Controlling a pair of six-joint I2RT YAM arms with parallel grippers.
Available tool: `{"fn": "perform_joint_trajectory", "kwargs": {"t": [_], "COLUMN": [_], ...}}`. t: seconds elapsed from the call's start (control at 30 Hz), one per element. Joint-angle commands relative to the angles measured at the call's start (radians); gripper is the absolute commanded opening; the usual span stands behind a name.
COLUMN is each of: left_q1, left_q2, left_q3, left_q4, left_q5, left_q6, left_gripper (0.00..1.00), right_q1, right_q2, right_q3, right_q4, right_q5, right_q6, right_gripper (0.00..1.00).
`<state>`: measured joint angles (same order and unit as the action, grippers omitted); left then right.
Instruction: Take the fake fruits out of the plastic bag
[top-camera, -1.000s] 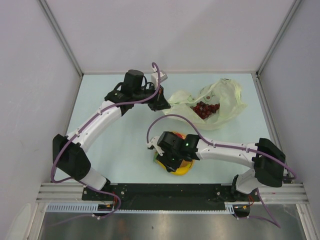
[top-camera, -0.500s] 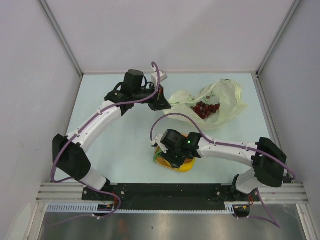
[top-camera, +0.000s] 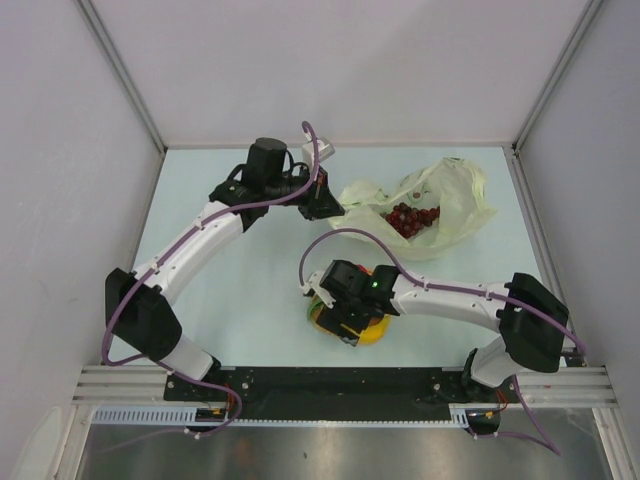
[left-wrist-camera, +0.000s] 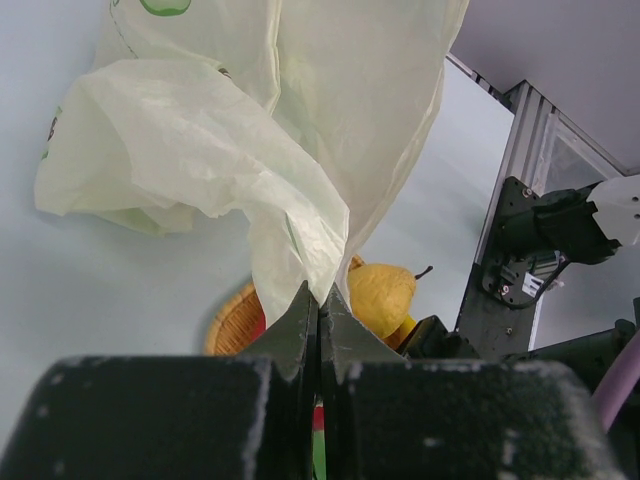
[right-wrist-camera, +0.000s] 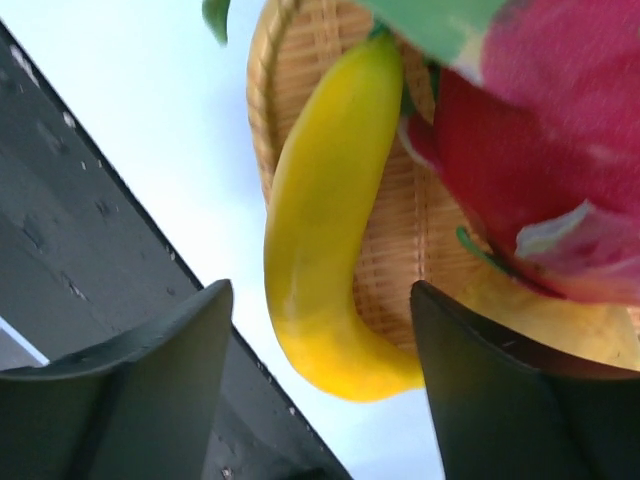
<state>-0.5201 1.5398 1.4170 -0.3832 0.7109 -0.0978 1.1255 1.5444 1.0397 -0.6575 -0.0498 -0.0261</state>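
The pale yellow-green plastic bag (top-camera: 425, 205) lies at the back right with the dark red grape bunch (top-camera: 410, 218) inside its open mouth. My left gripper (top-camera: 325, 205) is shut on the bag's left edge (left-wrist-camera: 300, 235). My right gripper (top-camera: 345, 325) is open above the orange woven basket (right-wrist-camera: 300, 80), its jaws either side of the yellow banana (right-wrist-camera: 325, 230). The red dragon fruit (right-wrist-camera: 540, 130) with green tips lies in the basket beside the banana. The yellow pear-like fruit (left-wrist-camera: 380, 297) also sits in the basket.
The basket (top-camera: 350, 325) lies near the table's front edge, just ahead of the black base rail (top-camera: 330, 385). White walls enclose the table on three sides.
My right gripper has come down slightly over the basket. The left gripper keeps its hold on the bag and has hardly moved.
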Motion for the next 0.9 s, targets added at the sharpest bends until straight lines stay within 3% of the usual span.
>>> {"fn": "perform_joint_trajectory", "kwargs": {"t": [0.0, 0.23, 0.37, 0.43, 0.57, 0.67, 0.77, 0.87], "left_q1": [0.005, 0.005, 0.005, 0.005, 0.003, 0.0, 0.0, 0.0], "left_q2": [-0.02, -0.03, -0.04, -0.049, -0.072, -0.09, -0.102, -0.107], "left_q3": [-0.004, 0.019, 0.057, 0.068, 0.027, -0.039, -0.076, -0.084], "left_q4": [0.014, -0.026, -0.068, -0.097, -0.122, -0.131, -0.138, -0.151], "left_q5": [0.021, 0.015, 0.039, 0.042, 0.053, 0.033, 0.022, 0.027], "left_q6": [-0.005, 0.026, 0.078, 0.133, 0.205, 0.239, 0.236, 0.228], "left_gripper": [0.0, 0.0, 0.01, 0.01, 0.01, 0.01, 0.0, 0.0], "right_q1": [0.01, -0.026, -0.183, -0.291, -0.38, -0.461, -0.523, -0.597], "right_q2": [-0.075, -0.202, -0.337, -0.384, -0.438, -0.445, -0.432, -0.374], "right_q3": [0.052, 0.14, 0.178, 0.184, 0.181, 0.157, 0.108, 0.088], "right_q4": [-0.083, -0.24, -0.199, -0.101, -0.008, 0.012, 0.077, 0.12], "right_q5": [-0.004, -0.11, -0.217, -0.251, -0.164, -0.145, -0.052, -0.07], "right_q6": [-0.049, -0.194, -0.233, -0.235, -0.259, -0.262, -0.259, -0.293], "right_gripper": [0.76, 0.75, 0.75, 0.74, 0.56, 0.5, 0.49, 0.46]}}
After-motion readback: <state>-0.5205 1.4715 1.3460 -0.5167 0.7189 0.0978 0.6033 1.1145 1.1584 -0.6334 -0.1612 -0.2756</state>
